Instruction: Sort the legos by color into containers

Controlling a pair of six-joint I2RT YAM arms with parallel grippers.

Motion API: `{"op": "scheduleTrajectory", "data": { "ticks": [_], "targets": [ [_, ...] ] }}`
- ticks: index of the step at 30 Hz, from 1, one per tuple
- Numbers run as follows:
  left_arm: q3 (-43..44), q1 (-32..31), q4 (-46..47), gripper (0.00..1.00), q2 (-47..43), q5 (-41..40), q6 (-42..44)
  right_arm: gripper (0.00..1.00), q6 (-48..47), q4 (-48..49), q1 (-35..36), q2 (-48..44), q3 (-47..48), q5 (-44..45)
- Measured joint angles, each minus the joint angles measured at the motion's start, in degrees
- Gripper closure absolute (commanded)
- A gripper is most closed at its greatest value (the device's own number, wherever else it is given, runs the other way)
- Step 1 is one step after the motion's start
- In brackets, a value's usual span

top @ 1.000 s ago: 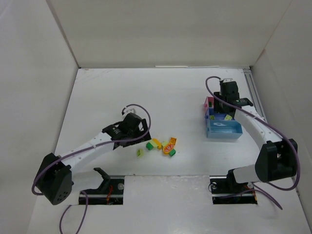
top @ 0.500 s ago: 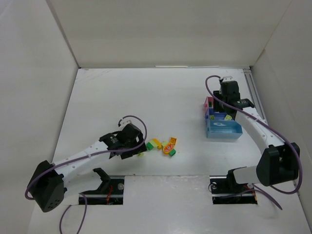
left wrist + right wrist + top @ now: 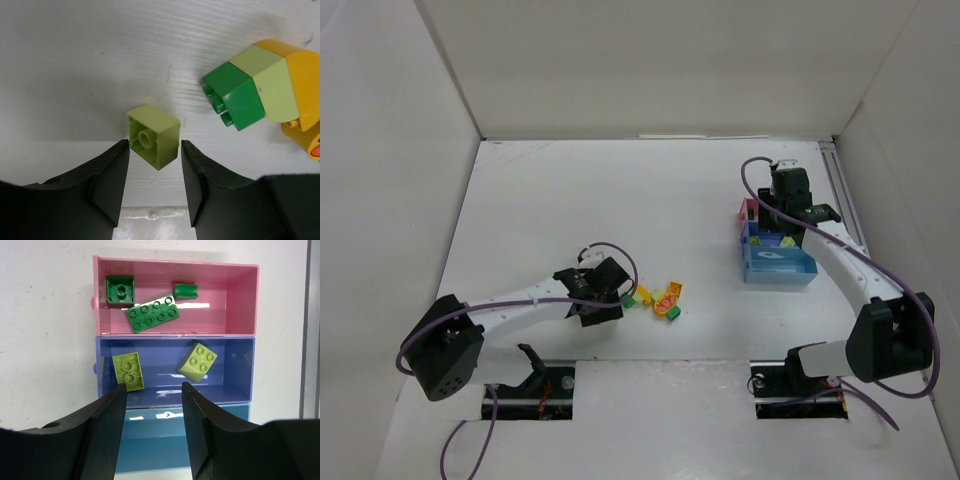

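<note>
While its fingers stand apart, the left gripper (image 3: 152, 150) hangs low over the white surface (image 3: 670, 200), with a single pale yellow-green brick (image 3: 153, 136) lying hollow side up between the fingertips. The brick's near corner reaches into the gap, close to the left finger; whether it touches cannot be told. To the right of it, well clear of the gripper, lies a joined clump: a dark green brick (image 3: 235, 95), a pale green brick (image 3: 267, 85) and an orange piece (image 3: 302, 85) pressed together in a row. From the top view this clump sits with a few more loose legos (image 3: 665, 300) just beside the left gripper (image 3: 608, 298), near the surface's front edge.

Far to the right stand three trays joined in a row. The pink tray (image 3: 220, 305) holds a small dark green square brick (image 3: 120, 290), a flat dark green plate (image 3: 152, 313) and a tiny green piece (image 3: 185, 290). The dark blue tray (image 3: 160, 355) next to it holds a pale green brick lying hollow side up and a tilted pale green four-stud brick (image 3: 198, 360). The light blue tray (image 3: 150, 445) is empty. Above these trays hovers the right gripper (image 3: 153, 387), its fingers spread and nothing between them.
</note>
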Motion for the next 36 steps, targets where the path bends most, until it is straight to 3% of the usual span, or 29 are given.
{"op": "scheduleTrajectory", "data": {
  "ticks": [5,8,12,16,26,31,36],
  "targets": [
    [1.4,-1.07,0.02,0.61,0.52,-1.07,0.07,0.46,0.0,0.0,0.35,-0.04,0.0,0.04],
    [1.6,-1.05,0.0,0.69,0.52,-1.51,0.11,0.46,-0.02,0.0,0.52,-0.17,0.0,0.07],
    [2.19,-1.05,-0.04,0.69,0.66,-1.97,0.46,0.46,-0.15,0.04,0.57,-1.05,-0.33,0.0],
    [3.21,-1.05,-0.02,0.62,1.86,-2.29,0.92,0.46,-0.55,0.07,0.59,-2.56,-0.83,-0.02],
    [5.73,-1.05,-0.52,0.75,3.56,-3.69,1.79,0.46,-2.16,1.09,1.07,-4.28,-1.4,-1.31],
    [7.19,-1.05,0.17,0.75,-4.52,-3.65,4.22,0.46,-5.57,4.04,2.51,-7.63,-3.61,-7.23],
    [10.99,-0.81,4.59,0.74,-14.78,-2.56,8.92,0.45,-12.2,11.3,4.96,-14.62,-8.33,-23.54]
  ]
}}
